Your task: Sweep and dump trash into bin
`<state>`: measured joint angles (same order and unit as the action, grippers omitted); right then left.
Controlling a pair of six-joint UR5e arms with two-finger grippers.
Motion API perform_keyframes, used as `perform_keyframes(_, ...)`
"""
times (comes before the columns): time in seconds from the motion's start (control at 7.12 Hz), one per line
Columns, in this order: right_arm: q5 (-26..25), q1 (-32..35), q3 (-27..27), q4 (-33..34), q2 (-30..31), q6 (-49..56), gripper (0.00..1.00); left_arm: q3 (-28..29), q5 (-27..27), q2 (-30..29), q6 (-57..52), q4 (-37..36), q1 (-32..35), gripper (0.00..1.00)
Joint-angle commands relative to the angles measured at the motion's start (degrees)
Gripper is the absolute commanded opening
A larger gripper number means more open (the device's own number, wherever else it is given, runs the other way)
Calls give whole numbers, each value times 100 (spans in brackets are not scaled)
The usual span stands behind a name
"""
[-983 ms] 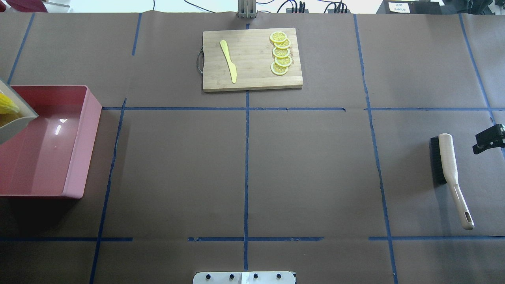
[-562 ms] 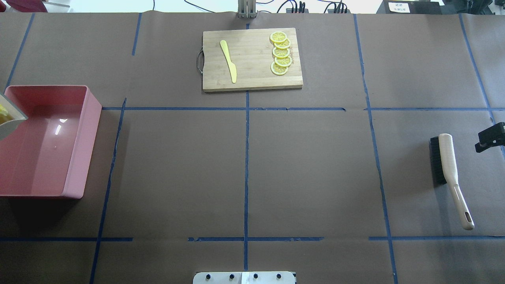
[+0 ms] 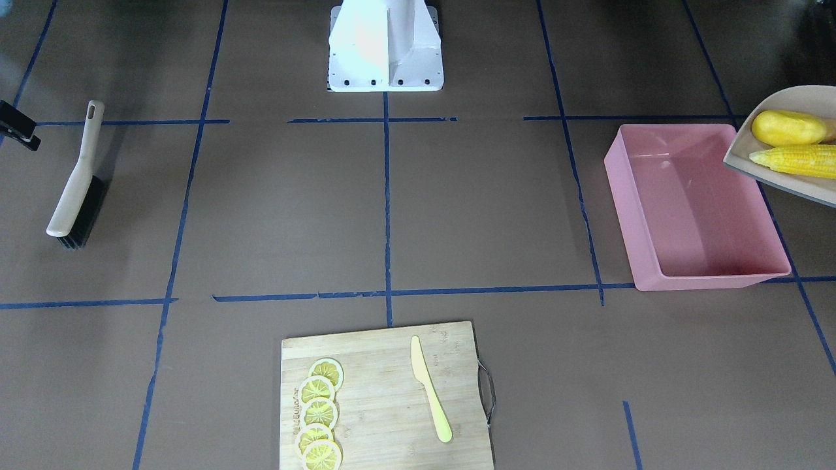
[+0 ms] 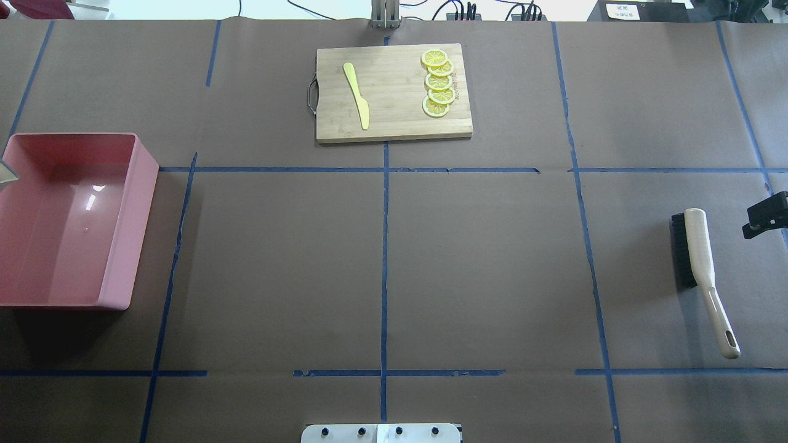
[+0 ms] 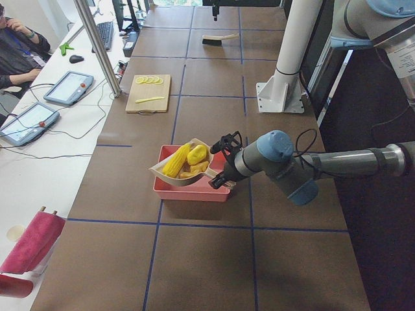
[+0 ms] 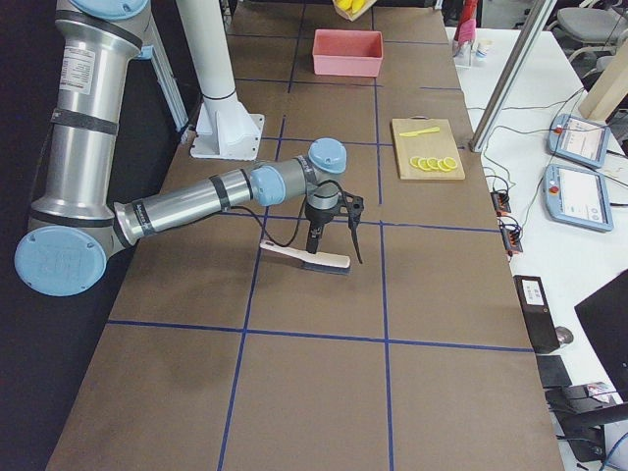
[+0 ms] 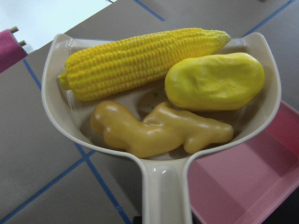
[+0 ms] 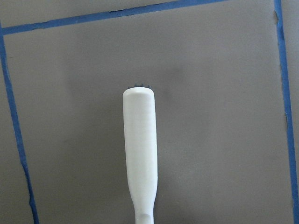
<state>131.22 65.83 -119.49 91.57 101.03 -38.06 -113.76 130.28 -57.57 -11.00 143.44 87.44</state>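
Front view: the pan (image 3: 793,188) hangs in the air at the frame's right edge, potato (image 3: 787,128) and corn (image 3: 797,160) riding in it, just past the bin (image 3: 630,222)'s outer corner. No trash in the bin yet. Far across, the brush (image 3: 75,183) lies flat on the table (image 3: 457,215), with the right gripper (image 3: 18,127) a black sliver beside it. How wide it stands, I cannot tell.

Overhead: only the pan's tip pokes in over the bin's left rim. The right gripper is cut by the frame edge, apart from the brush.

Left side view: the left gripper (image 5: 224,162) is at the pan's handle, over the bin. The pan is roughly level with all 3 pieces aboard. How it clamps the handle, I cannot tell from here.

Right side view: the near arm hovers above the brush, its grip unreadable.

Left wrist: corn lies along the open lip, potato beside it, ginger (image 7: 159,130) nearest the handle. Pink bin shows under the handle, but bare table shows beyond the lip.

Right wrist: just the brush handle over the table.

So this is the dump, with the sweep done, I'd say. To do it well, carry the lip inward over the bin's middle first. Then tip slowly, with the lip low between the walls. The corn is long and round. Tipped from here, it would likely land on the table.
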Motion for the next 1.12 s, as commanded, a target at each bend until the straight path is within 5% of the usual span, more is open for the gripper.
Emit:
perform_keyframes(0.0, 0, 0, 13, 1, 13, 0, 100, -23, -546, 149, -770, -61, -7, 1)
perform_keyframes(0.98, -18, 201, 13, -69, 48, 61, 100, -111, -1751, 88, -1932, -299, -780, 1)
